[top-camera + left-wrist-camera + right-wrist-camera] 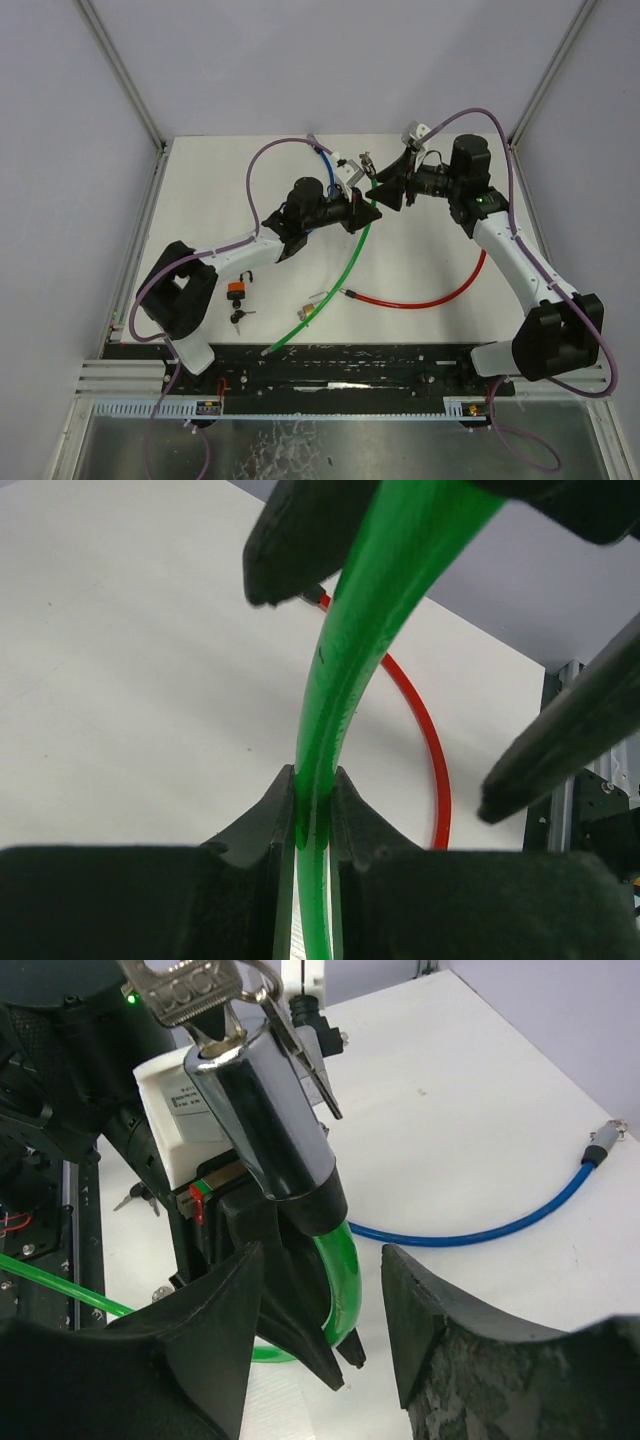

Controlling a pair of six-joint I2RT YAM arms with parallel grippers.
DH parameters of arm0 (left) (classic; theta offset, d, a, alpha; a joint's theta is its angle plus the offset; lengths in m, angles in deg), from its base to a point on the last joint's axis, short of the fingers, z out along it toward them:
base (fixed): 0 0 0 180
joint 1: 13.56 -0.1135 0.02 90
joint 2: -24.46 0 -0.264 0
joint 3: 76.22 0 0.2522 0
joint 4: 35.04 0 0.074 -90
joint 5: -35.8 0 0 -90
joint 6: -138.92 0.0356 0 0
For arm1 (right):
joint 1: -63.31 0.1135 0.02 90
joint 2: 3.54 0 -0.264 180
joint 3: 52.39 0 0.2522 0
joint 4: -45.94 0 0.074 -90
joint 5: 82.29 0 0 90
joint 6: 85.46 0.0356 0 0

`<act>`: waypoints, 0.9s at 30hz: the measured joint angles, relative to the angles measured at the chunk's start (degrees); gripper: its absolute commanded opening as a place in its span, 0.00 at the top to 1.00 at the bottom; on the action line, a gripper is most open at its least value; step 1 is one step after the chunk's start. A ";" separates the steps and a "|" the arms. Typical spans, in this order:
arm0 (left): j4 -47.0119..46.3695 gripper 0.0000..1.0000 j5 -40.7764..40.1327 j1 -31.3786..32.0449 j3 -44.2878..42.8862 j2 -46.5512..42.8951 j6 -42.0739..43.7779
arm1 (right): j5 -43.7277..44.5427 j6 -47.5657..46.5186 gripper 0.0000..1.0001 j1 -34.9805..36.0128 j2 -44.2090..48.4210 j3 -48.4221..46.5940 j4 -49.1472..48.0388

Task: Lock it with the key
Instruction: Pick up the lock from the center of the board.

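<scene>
- Right wrist view: key (190, 990) is sitting in the lock (265, 1110) cylinder, raised above the desk (480, 1110).
- Right tool (320, 1300) is standing spread beside the lock.
- Left tool (313, 815) is pinching the green cable (350, 650).

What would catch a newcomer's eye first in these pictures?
The green cable lock arcs up mid-table, pinched in the left claw. Its chrome cylinder, key inserted, stands just before the open right claw. An orange padlock lies near the left arm's base.
</scene>
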State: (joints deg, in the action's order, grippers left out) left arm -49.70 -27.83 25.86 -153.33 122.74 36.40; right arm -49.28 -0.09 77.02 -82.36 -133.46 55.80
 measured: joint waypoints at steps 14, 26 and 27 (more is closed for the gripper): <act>-0.68 0.32 0.13 0.17 2.62 -3.08 -2.12 | -2.62 -2.91 1.00 0.66 -3.78 -3.34 1.03; -23.56 0.27 10.36 -5.44 11.67 -6.78 -18.21 | -13.33 -1.51 1.00 0.87 -2.86 -6.12 2.21; -25.03 0.29 11.28 -5.51 11.54 -6.54 -19.28 | -14.08 -0.57 1.00 0.87 -2.75 -6.14 1.33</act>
State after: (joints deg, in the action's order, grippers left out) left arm -74.73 -16.55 20.35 -141.79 116.21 17.12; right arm -63.35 -0.65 77.90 -85.12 -139.60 57.14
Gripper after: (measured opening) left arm 0.767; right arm 0.093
